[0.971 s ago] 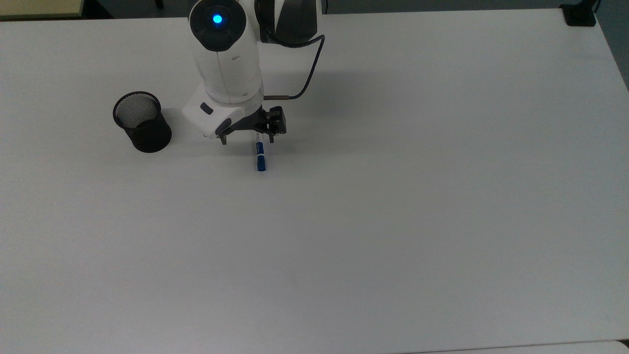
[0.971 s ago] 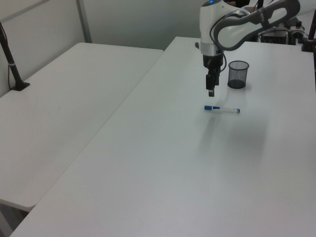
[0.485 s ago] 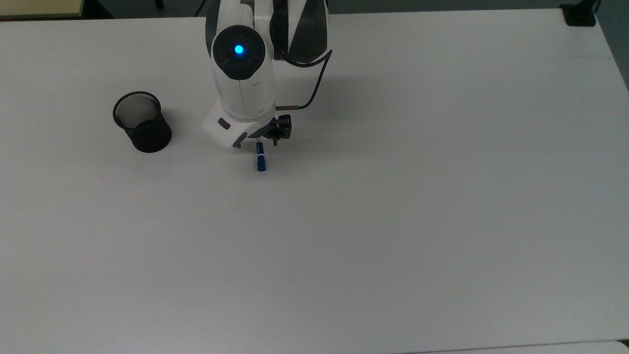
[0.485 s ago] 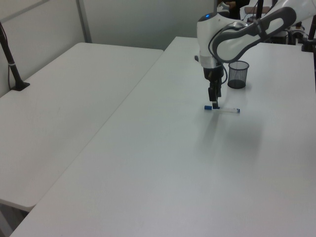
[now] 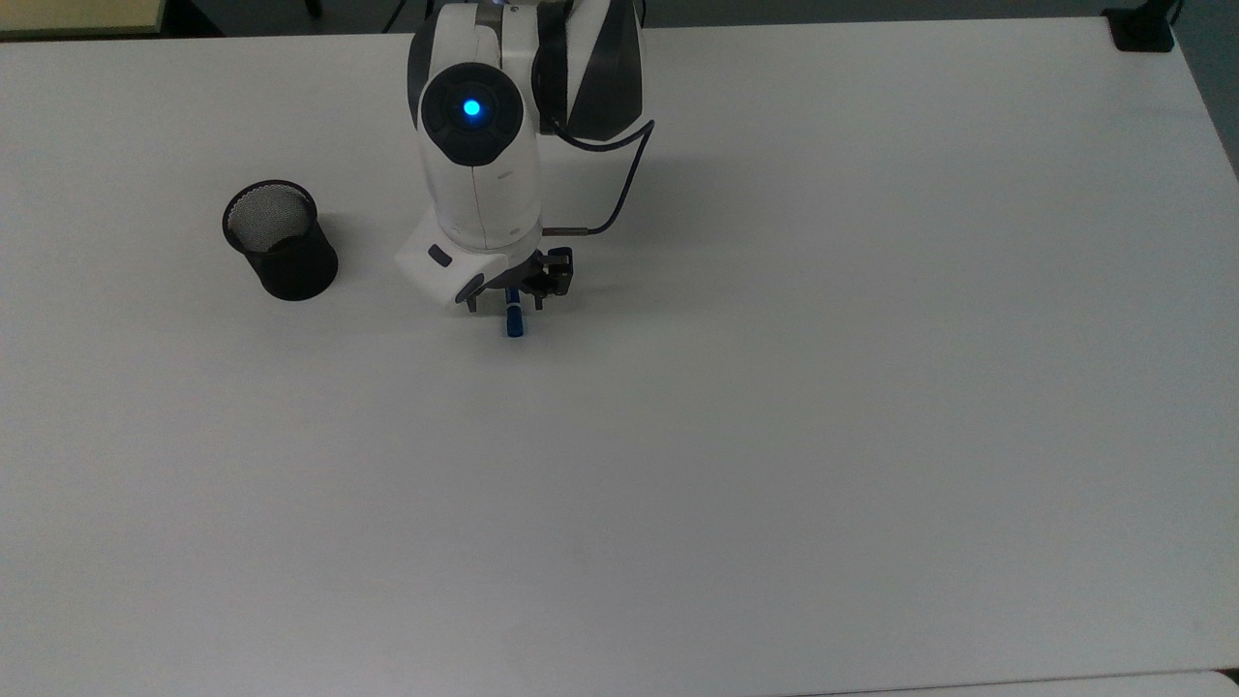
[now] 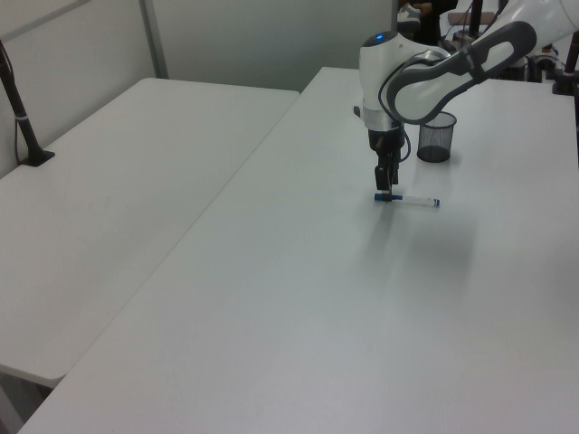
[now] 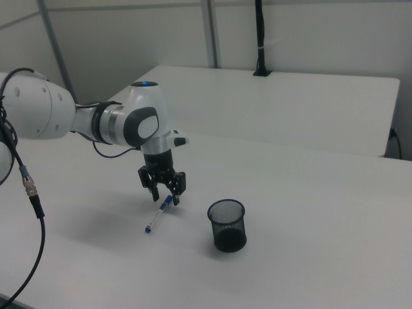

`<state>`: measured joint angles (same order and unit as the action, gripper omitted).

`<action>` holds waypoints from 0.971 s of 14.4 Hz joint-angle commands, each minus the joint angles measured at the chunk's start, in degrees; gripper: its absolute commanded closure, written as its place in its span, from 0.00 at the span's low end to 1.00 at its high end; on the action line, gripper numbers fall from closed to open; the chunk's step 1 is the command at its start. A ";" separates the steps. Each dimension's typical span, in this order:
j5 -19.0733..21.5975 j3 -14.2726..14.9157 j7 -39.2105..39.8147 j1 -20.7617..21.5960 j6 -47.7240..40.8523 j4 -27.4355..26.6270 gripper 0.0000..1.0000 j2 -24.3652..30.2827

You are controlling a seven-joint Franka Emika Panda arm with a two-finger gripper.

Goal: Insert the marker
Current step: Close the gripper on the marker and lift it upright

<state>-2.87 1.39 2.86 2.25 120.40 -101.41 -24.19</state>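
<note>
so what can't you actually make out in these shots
- Top view: most of the marker lies under the gripper, so no telling whether the fingers touch it.
- Left view: the marker's label is too small to read.
- Right view: the mesh cup's bottom is too dark to see inside.

There was one pen, one mesh cup at its nine o'clock in the top view, one arm, and two counters.
</note>
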 commanded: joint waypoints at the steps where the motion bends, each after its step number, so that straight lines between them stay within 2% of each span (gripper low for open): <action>1: -0.73 0.28 -1.98 0.65 1.50 -0.63 0.31 0.28; 5: -0.91 0.28 -3.47 0.83 1.59 -0.10 0.43 -0.41; 14: -1.88 0.28 -4.80 1.97 1.68 1.92 0.46 -3.23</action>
<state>-3.44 1.33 -0.39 3.44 120.98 -100.08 -26.39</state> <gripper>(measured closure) 0.432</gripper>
